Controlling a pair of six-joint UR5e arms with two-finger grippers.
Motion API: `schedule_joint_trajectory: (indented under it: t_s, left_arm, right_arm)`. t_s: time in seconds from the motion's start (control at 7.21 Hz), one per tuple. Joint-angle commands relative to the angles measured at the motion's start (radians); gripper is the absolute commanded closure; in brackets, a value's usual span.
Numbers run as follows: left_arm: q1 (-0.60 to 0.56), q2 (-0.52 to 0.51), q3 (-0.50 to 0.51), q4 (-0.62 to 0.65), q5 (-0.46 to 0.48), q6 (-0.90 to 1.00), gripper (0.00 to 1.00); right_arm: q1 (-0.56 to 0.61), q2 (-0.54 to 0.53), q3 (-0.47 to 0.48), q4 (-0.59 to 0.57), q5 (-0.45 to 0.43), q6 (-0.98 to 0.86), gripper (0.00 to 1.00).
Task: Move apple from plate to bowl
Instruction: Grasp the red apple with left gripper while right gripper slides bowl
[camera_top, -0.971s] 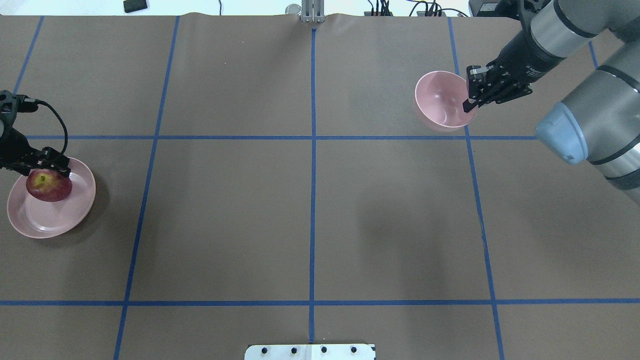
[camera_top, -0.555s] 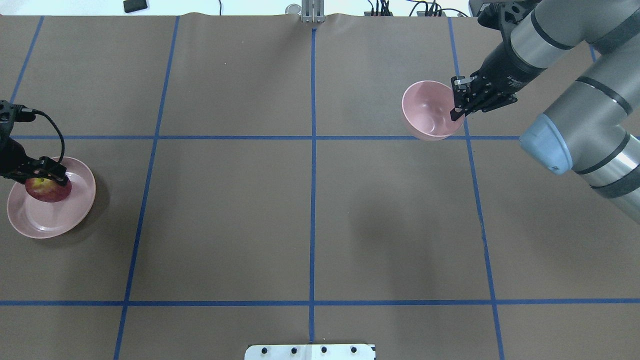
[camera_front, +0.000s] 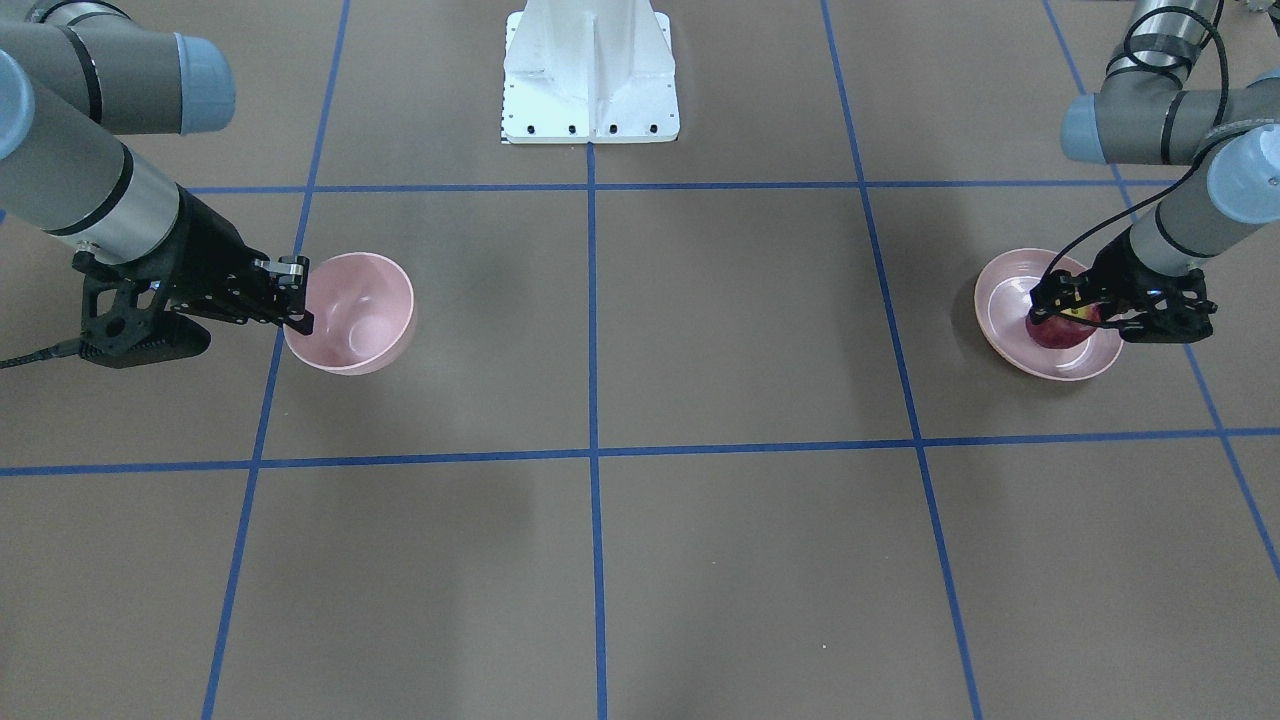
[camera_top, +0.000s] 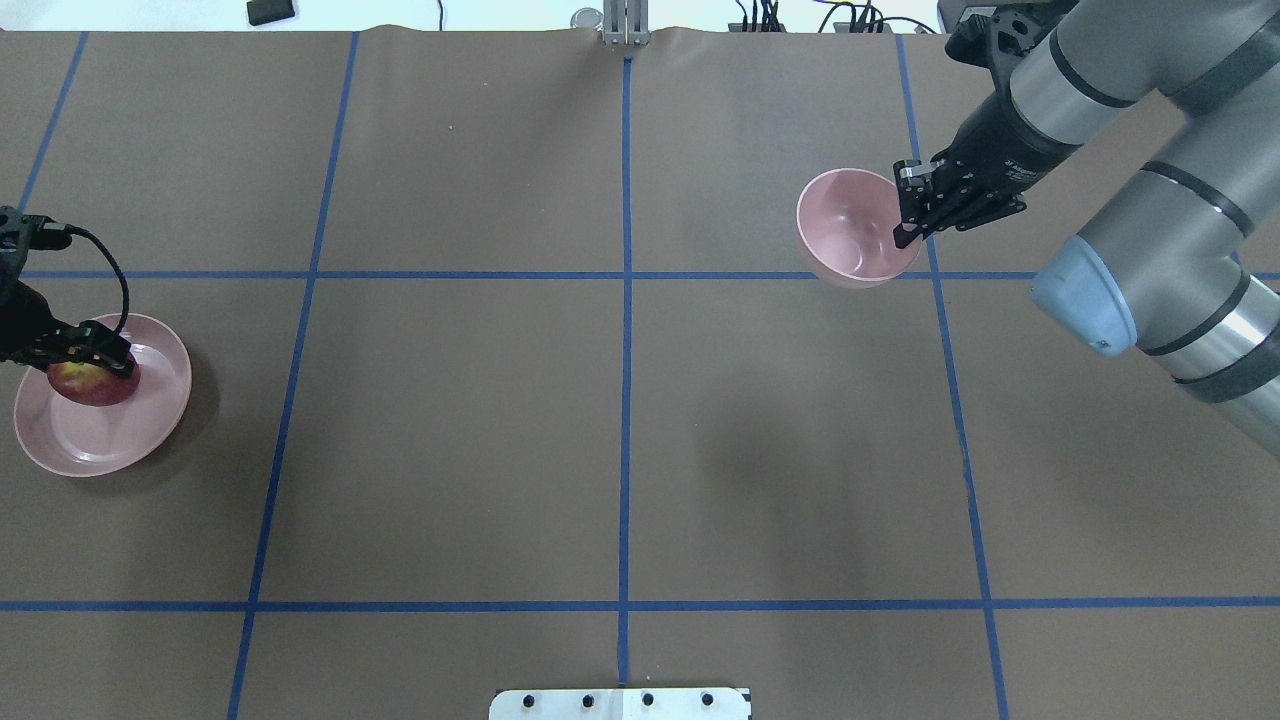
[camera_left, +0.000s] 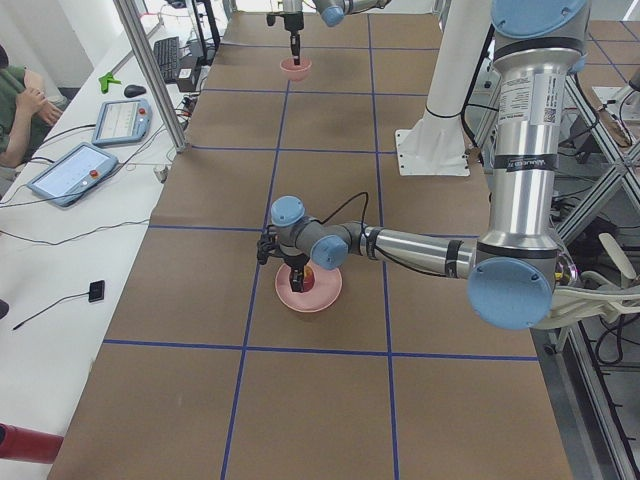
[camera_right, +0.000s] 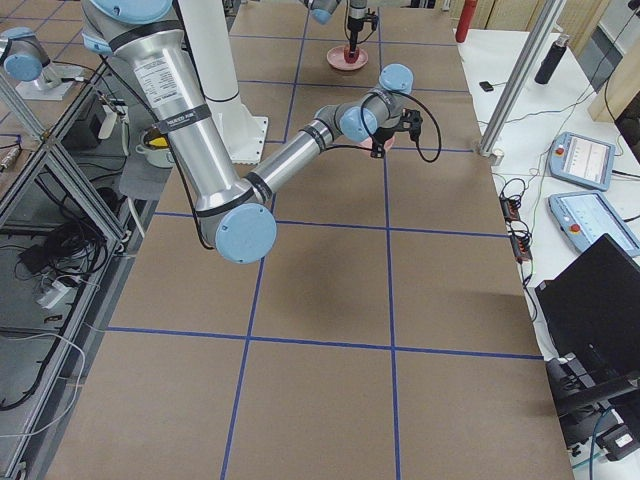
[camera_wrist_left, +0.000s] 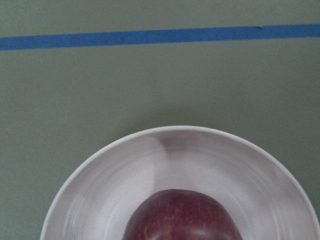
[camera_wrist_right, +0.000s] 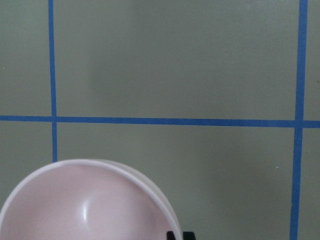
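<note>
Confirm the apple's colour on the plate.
Dark red apple, yellowish patch on top in overhead; red shows best in left wrist view.

Overhead and front-facing views share table (camera_top: 450, 450), 2 end views, wrist cameras close above plate (camera_wrist_left: 100, 190), bowl (camera_wrist_right: 60, 205)

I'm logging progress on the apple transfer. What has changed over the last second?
The right gripper, shut on the rim of the bowl, carried it toward the robot's left and slightly nearer the robot. The left gripper lowered around the apple; whether it grips yet is unclear. The apple and the plate stayed put.
</note>
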Motion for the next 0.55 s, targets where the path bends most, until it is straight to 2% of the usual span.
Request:
schedule_joint_trajectory:
  t_s: [0.0,0.14,0.42]
  left_arm:
    - [-0.012,0.063,-0.111,0.032,-0.039,-0.005,1.0]
    - [-0.012,0.071,-0.179,0.123,-0.054,-0.003,1.0]
    - [-0.011,0.008,-0.262,0.291,-0.055,-0.003,1.0]
  right_arm:
    - [-0.014,-0.001,0.01,0.0,-0.002,0.015,1.0]
    - [-0.034,0.001,0.01,0.0,-0.017,0.024,1.0]
    - [-0.109,0.038,-0.01,0.0,-0.089,0.058,1.0]
